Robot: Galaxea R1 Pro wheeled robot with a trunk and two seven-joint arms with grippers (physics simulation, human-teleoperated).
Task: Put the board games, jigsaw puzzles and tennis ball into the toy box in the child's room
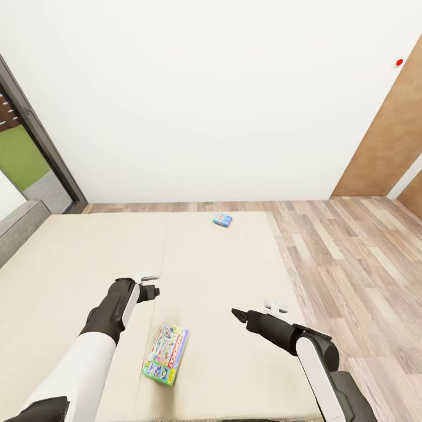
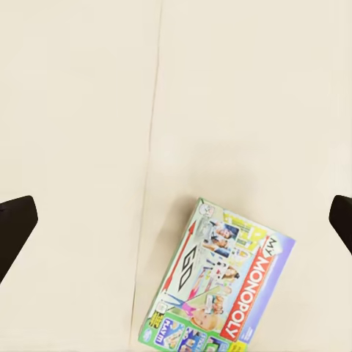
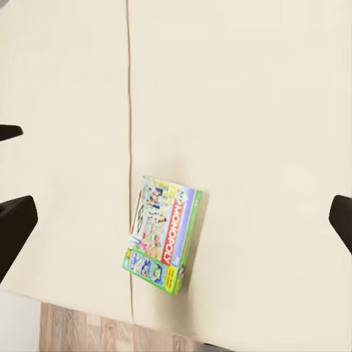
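A flat rectangular cardboard board game with a white-green printed "Monopoly" cover (image 1: pixel 166 354) is seen lying face up on the plain beige mattress of the low bed (image 1: pixel 70 258), close to the near edge and just beside the seam that runs down the mattress. It lies between the two arms and nearer the robot's body than either set of jaws, so it is short of the jaws rather than ahead of them. Its long axis is judged to run roughly along the line of the seam, tipped slightly toward the right arm at its far end.

The left gripper (image 1: pixel 153 291) is held above the mattress beyond the box and a little to its left; the right gripper (image 1: pixel 237 315) is held further off to the box's right. The left is judged the nearer. In both wrist views the fingertips (image 2: pixel 15 224) (image 3: pixel 15 220) appear only at the frame edges with the box free between them, so both sets of jaws are taken to be spread wide and holding nothing.

A smaller blue cardboard game box (image 1: pixel 222 220) lies well beyond both grippers, near the far edge of the mattress by the wood-plank floor (image 1: pixel 351 258).

A pull-back and descent of the left jaws across the box's short width is judged to be called for.
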